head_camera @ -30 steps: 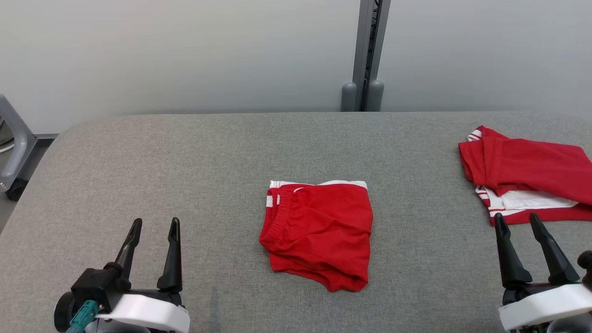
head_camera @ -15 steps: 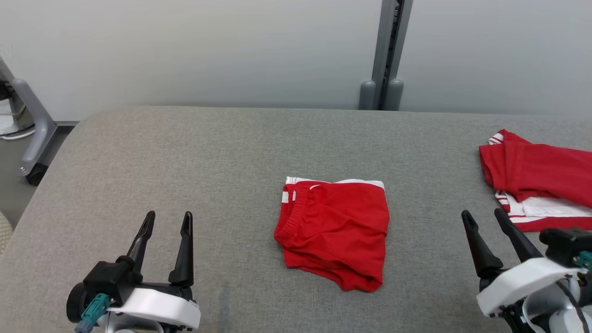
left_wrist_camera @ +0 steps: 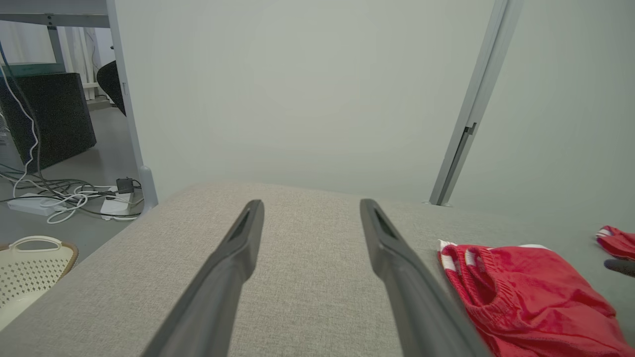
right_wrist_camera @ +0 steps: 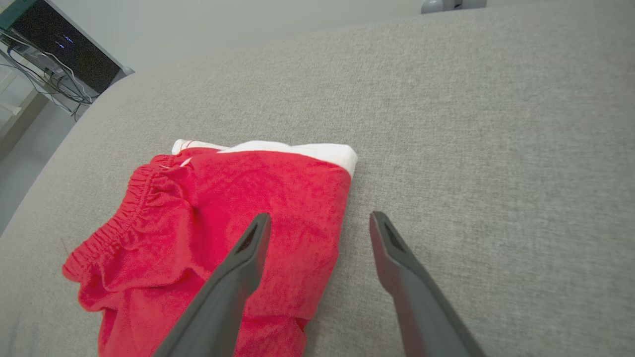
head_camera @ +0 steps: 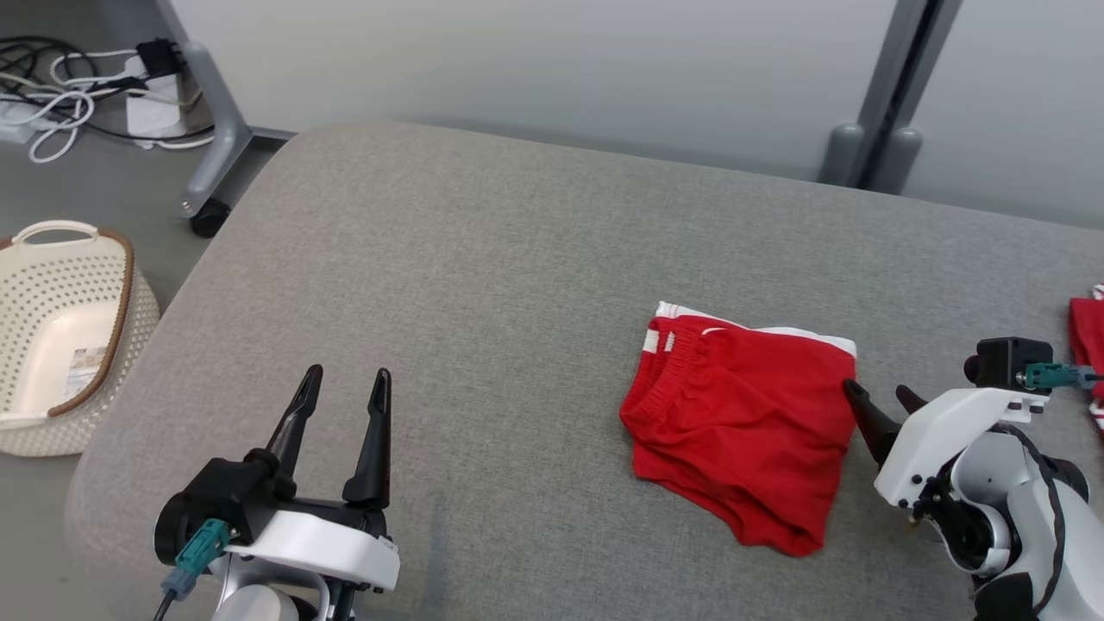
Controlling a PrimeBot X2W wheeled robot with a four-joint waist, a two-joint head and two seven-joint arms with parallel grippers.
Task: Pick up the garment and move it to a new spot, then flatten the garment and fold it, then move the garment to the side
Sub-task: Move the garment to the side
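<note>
**Operator:** Where are the shorts?

**Tech:** You find the red shorts [head_camera: 742, 431] folded on the grey bench [head_camera: 483, 259], right of its middle in the head view. The elastic waistband faces the left end. A white band runs along the far edge.

**Operator:** What is the state of the right fingers?

**Tech:** The right fingers [right_wrist_camera: 238, 277] stand spread apart and grip nothing. In the right wrist view, one finger lies over the right edge of the shorts. The other lies over bare bench just beside that edge. You cannot tell from the views whether either tip touches the cloth.

**Operator:** And the left?

**Tech:** The left fingers [head_camera: 375, 431] are likewise spread and empty. They sit over bare bench near its front edge, well apart from the shorts, and point toward the wall [head_camera: 517, 52].

**Operator:** Is anything else around the bench?

**Tech:** A second red garment [head_camera: 1088, 332] lies on the bench at the right border of the head view, apart from the shorts. A cream perforated basket [head_camera: 86, 267] stands on the floor [head_camera: 103, 172] off the left end. Cables [head_camera: 52, 78] lie on the floor beyond it. A grey post [head_camera: 888, 86] rises behind the bench.
</note>
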